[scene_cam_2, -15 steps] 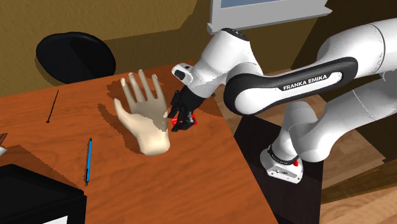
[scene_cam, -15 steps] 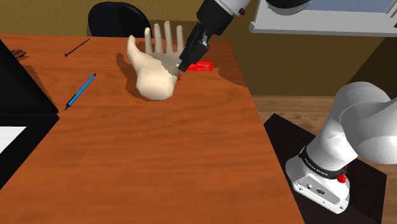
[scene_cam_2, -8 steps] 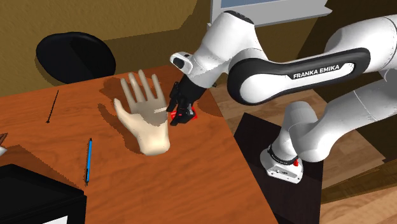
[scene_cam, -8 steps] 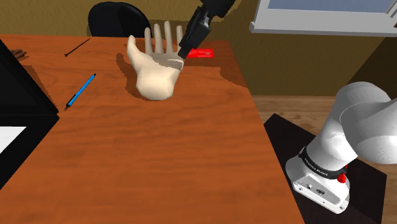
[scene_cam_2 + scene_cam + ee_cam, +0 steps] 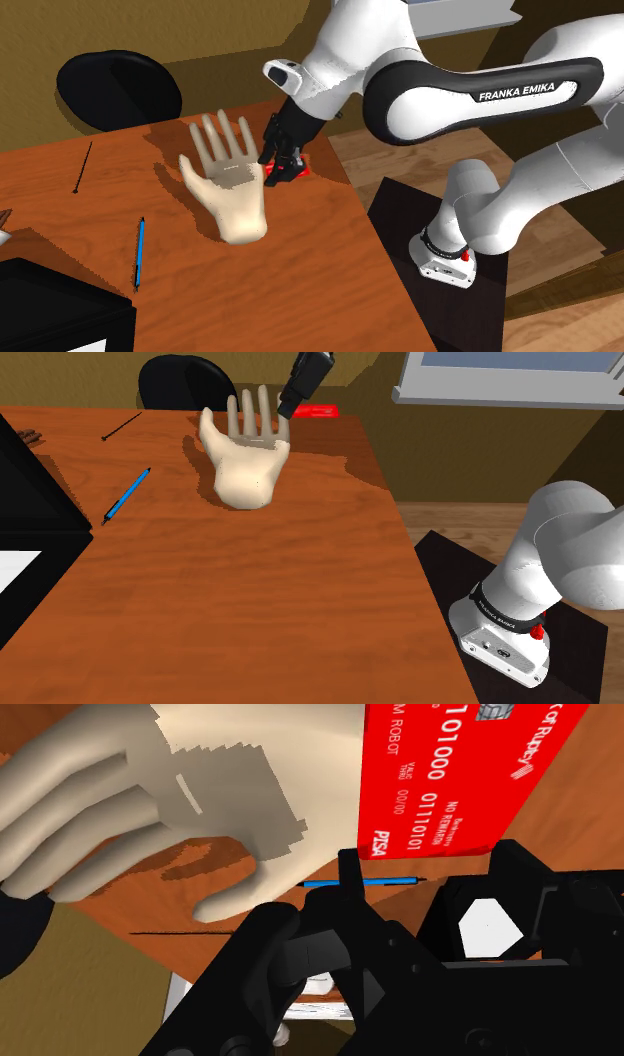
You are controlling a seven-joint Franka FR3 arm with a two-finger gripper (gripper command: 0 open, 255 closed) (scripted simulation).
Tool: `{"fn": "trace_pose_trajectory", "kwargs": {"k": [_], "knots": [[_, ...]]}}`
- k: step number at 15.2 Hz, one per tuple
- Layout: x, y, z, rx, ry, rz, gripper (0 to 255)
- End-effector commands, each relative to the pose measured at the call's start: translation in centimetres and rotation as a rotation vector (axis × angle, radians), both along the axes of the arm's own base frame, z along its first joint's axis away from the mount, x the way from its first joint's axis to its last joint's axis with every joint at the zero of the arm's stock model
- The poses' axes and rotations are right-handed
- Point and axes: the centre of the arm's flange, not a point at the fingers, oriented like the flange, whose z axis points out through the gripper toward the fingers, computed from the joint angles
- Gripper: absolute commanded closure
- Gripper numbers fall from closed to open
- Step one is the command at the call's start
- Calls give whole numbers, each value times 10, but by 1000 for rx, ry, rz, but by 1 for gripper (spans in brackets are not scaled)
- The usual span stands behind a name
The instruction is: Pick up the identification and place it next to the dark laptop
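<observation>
- On desk (image 5: 300,582), shoulder view, count: one model hand (image 5: 245,462), one blue pen (image 5: 126,494), one thin black stick (image 5: 122,426), one dark laptop (image 5: 30,482) at the 9 o'clock edge. Also one red card (image 5: 320,412) and one gripper (image 5: 288,407).
- Gripper fingers clamped on one edge of the card. Card is up off the desk, at 3 o'clock from the model hand's fingertips, well apart from the laptop.
- Versus 0.5 s ago: gripper and card sit higher in the shoulder view; model hand, pen and stick unmoved.
- Wrist view: white print readable on the card face, pen visible beyond the card.
- Second exterior view: arm (image 5: 470,100) lettered FRANKA EMIKA; card partly hidden behind the gripper.
</observation>
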Motion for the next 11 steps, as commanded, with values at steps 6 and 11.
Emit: {"fn": "trace_pose_trajectory", "kwargs": {"k": [6,11], "knots": [[0,0,38,0,0,0,255],[0,0,64,0,0,0,255]]}}
